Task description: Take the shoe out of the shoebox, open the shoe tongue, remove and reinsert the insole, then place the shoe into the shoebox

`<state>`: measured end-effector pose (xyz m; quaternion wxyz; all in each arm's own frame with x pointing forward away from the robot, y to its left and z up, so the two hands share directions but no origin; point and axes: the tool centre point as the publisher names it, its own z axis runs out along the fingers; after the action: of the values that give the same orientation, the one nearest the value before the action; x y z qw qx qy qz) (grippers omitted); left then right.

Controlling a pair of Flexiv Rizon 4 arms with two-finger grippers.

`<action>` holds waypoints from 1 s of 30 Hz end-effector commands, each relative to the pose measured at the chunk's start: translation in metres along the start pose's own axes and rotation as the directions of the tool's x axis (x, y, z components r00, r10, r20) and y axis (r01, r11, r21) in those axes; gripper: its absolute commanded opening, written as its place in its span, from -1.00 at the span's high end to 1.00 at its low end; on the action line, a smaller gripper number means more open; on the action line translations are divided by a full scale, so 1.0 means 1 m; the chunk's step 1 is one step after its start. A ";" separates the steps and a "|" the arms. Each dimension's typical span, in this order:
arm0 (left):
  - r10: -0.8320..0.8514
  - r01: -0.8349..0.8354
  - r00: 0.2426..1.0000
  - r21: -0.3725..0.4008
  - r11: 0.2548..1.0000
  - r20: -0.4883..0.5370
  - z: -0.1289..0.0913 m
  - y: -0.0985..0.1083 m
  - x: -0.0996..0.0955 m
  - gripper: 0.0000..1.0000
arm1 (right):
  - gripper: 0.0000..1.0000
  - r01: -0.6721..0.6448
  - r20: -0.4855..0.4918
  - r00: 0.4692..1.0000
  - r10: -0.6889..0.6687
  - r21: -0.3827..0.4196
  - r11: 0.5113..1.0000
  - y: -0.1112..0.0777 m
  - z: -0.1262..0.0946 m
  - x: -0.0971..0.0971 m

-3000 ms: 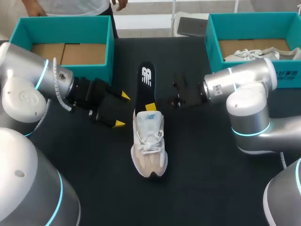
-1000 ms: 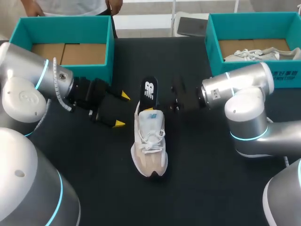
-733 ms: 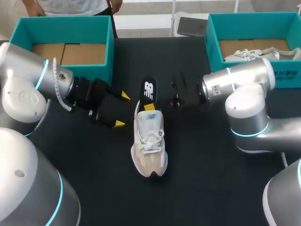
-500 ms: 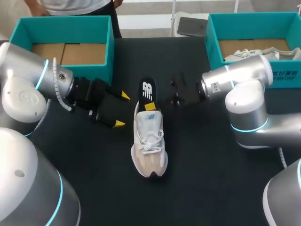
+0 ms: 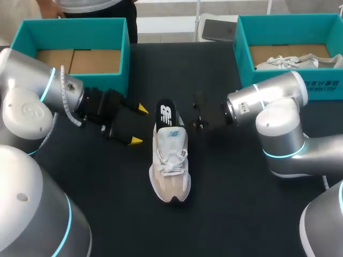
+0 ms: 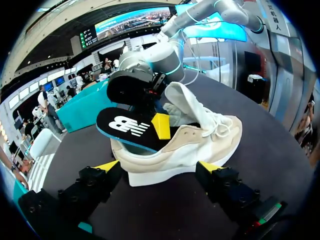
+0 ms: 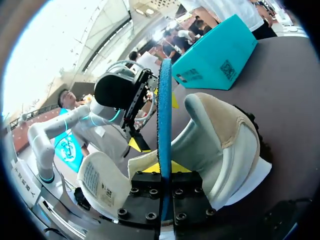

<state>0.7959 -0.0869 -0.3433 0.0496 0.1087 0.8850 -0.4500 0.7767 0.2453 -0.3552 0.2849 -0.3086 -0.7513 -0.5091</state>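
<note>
My right tool (image 7: 162, 172) is clamped on the heel end of the insole (image 5: 165, 113), whose front is tucked into the shoe (image 5: 170, 160) on the desk (image 5: 241, 203) just ahead; my left tool (image 5: 139, 125) sits spread wide apart beside the shoe's heel. I judge the insole light, thin and bendy, apt to buckle when pushed, and the soft shoe may slide unless braced at its firmer heel.

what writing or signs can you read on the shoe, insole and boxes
insole: white logo mark only, no plain word to quote
shoe tongue: small blue mark, too small to read
tongue's inner label: print too small to read
right shoebox: dark print on its side, too blurred
left shoebox: square code patches, no legible text
</note>
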 end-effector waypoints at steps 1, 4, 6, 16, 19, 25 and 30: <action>0.000 0.000 1.000 -0.003 1.000 0.001 0.001 0.000 0.001 -1.00 | 1.00 0.011 0.014 1.000 -0.011 -0.002 1.000 0.000 -0.001 0.003; 0.000 0.000 1.000 -0.003 1.000 0.001 0.001 0.000 0.001 -1.00 | 0.80 0.029 0.023 0.999 -0.029 0.005 1.000 0.007 -0.004 0.002; 0.000 0.000 1.000 -0.003 1.000 0.001 0.001 0.000 0.001 -1.00 | 0.46 0.043 0.029 0.999 -0.043 0.007 0.999 0.011 -0.005 0.002; 0.000 0.000 1.000 -0.003 1.000 0.001 0.001 0.000 0.001 -1.00 | 0.36 0.094 0.046 0.994 -0.094 0.014 0.995 0.028 -0.012 -0.001; 0.000 0.000 1.000 -0.003 1.000 0.001 0.001 0.000 0.001 -1.00 | 0.35 0.100 0.044 0.994 -0.100 0.017 0.995 0.030 -0.013 -0.004; 0.000 0.000 1.000 -0.003 1.000 0.001 0.001 0.000 0.001 -1.00 | 0.38 0.105 0.035 0.994 -0.106 0.022 0.994 0.032 -0.010 -0.007; 0.000 0.000 1.000 -0.003 1.000 0.001 0.001 0.000 0.001 -1.00 | 0.80 0.082 0.013 0.997 -0.082 0.033 0.996 0.027 -0.006 -0.008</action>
<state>0.7959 -0.0869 -0.3433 0.0496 0.1087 0.8850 -0.4500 0.8007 0.2426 -0.3384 0.2586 -0.2763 -0.7732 -0.5089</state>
